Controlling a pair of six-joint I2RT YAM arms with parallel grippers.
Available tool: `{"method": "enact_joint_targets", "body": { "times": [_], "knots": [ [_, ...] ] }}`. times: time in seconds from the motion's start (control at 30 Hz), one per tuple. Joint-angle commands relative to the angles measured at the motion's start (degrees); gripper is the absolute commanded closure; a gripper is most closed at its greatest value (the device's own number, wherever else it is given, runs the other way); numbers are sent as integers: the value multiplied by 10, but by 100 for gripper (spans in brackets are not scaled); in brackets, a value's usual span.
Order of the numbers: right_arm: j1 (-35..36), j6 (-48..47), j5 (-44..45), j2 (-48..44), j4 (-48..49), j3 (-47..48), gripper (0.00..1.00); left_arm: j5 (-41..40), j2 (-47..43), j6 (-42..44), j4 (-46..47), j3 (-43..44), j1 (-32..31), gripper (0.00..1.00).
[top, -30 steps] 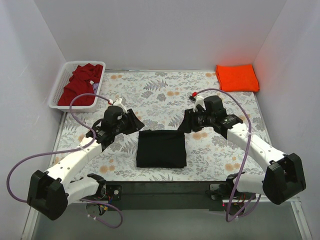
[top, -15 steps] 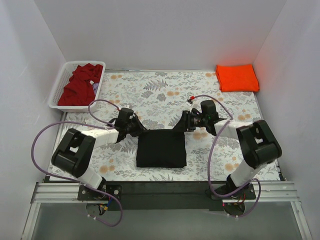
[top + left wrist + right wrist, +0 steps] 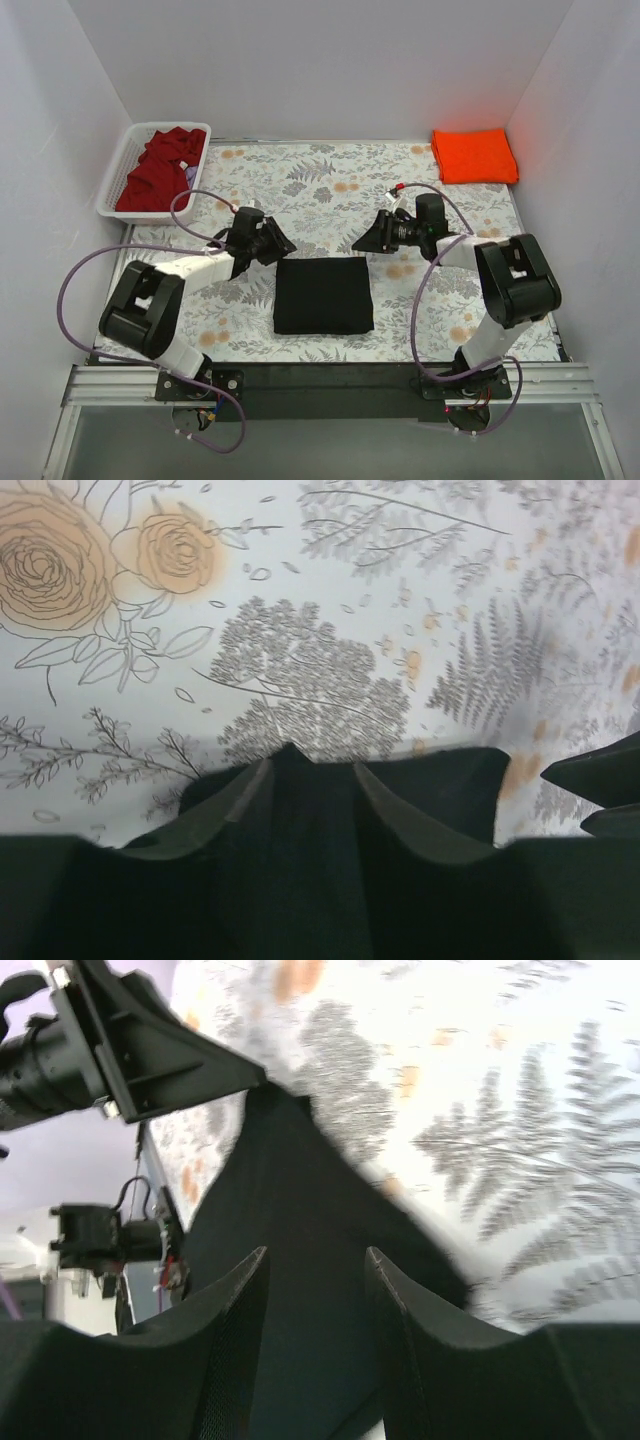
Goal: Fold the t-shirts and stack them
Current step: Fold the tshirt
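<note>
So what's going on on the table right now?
Both arms are working on the black t-shirt, which lies folded into a square at mid-table. The left gripper and right gripper sit open at its far corners, one each, fingers above the cloth. The orange t-shirt is folded in the far right corner. The dark red t-shirt is crumpled in the white basket, far left.

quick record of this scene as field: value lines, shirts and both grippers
black t-shirt: folded rectangle, flat on the floral table cover, between the arms
orange t-shirt: folded, far right corner
dark red t-shirt: crumpled in the white basket, far left
left gripper: open, at the black shirt's far left corner
right gripper: open, at its far right corner
stack: not yet made
</note>
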Motion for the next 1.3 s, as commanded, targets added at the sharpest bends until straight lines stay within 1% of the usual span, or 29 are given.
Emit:
{"method": "enact_joint_targets", "body": {
  "times": [0.0, 0.03, 0.07, 0.13, 0.17, 0.23, 0.27, 0.33, 0.37, 0.43, 0.5, 0.53, 0.57, 0.63, 0.67, 0.7, 0.8, 0.83, 0.9, 0.93, 0.97, 1.0, 1.03, 1.07, 1.1, 1.13, 1.2, 1.23, 1.27],
  "knots": [
    [23, 32, -33, -90, 36, -28, 50, 10, -95, 25, -55, 23, -7, 62],
    [30, 37, -39, -107, 36, -40, 50, 19, -132, 28, -64, 18, -14, 60],
    [46, 47, -40, -142, 35, -67, 49, 28, -147, 27, -74, 17, -28, 58],
    [63, 58, -40, -176, 37, -95, 48, 50, -185, 22, -96, 3, -50, 58],
    [85, 63, -38, -204, 38, -119, 47, 61, -221, 15, -98, -22, -68, 59],
    [107, 75, -26, -229, 47, -146, 46, 85, -251, -17, -95, -51, -86, 62],
    [124, 77, -20, -248, 52, -157, 45, 90, -274, -27, -94, -85, -100, 63],
    [136, 77, -10, -254, 75, -195, 44, 95, -287, -54, -81, -120, -108, 67],
    [139, 80, -11, -245, 90, -210, 44, 97, -290, -61, -73, -156, -109, 69],
    [138, 87, -22, -224, 145, -253, 44, 95, -287, -83, -50, -188, -109, 75],
    [138, 68, -20, -171, 180, -279, 44, 93, -264, -101, -35, -226, -108, 79],
    [137, 58, -25, -150, 193, -287, 44, 94, -254, -118, -16, -235, -104, 83],
    [128, 56, -27, -104, 237, -296, 44, 103, -243, -125, -9, -245, -93, 84],
    [111, 64, -44, -57, 306, -335, 46, 104, -218, -137, -3, -270, -78, 90],
    [88, 76, -48, -14, 343, -350, 47, 115, -216, -144, 0, -279, -59, 91],
    [77, 81, -53, 5, 398, -360, 48, 121, -217, -149, 0, -286, -50, 92],
    [57, 116, -81, 36, 468, -385, 48, 107, -263, -143, -25, -291, -44, 92],
    [57, 126, -84, 31, 473, -388, 48, 102, -279, -139, -28, -283, -44, 91],
    [62, 159, -84, -6, 474, -390, 47, 78, -328, -117, -88, -264, -44, 84],
    [69, 171, -80, -45, 468, -389, 47, 70, -342, -110, -103, -242, -44, 81],
    [76, 179, -77, -67, 457, -379, 47, 62, -370, -101, -118, -232, -44, 75],
    [85, 186, -66, -90, 440, -370, 46, 46, -381, -85, -148, -222, -44, 72],
    [109, 186, -57, -115, 386, -361, 46, 38, -394, -76, -162, -210, -44, 69],
    [127, 183, -46, -160, 360, -331, 45, 28, -413, -66, -176, -187, -44, 66],
    [143, 179, -34, -181, 330, -316, 45, 4, -423, -46, -199, -174, -44, 61],
    [177, 179, -8, -211, 297, -298, 44, -7, -430, -34, -211, -163, -44, 58],
    [207, 197, 12, -225, 291, -258, 44, -42, -448, -11, -239, -127, -43, 51],
    [235, 203, 26, -221, 292, -245, 43, -78, -452, 15, -247, -116, -42, 47],
    [247, 206, 32, -215, 292, -231, 43, -97, -457, 30, -262, -103, -42, 46]
  ]
}}
